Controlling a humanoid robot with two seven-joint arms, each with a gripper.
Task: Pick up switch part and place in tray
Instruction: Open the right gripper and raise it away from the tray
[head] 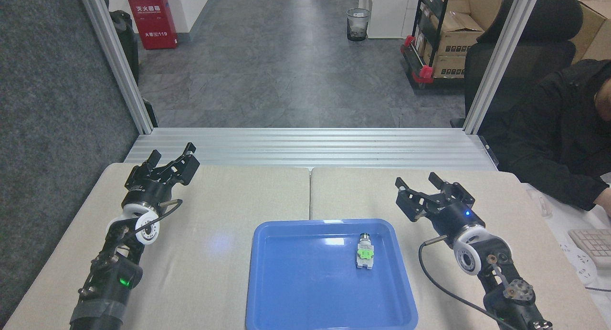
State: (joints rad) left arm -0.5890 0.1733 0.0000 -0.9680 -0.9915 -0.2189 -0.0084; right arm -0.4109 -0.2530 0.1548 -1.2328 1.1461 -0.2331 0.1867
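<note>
- The switch part (364, 252) lies loose inside the tray (305, 292), toward its far right.
- Right gripper (416, 188) is spread, empty, beyond the tray's right corner.
- Left gripper (170, 154), far left, seems parted and empty.

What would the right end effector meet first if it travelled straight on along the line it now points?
Probably nothing nearby: the right end effector points up-left over bare table, away from the tray. Height is unclear.

A glossy blue tray (305, 292) holds a whitish-grey switch part (365, 253) with a bright green block, on a plain beige bench (229, 201).
</note>
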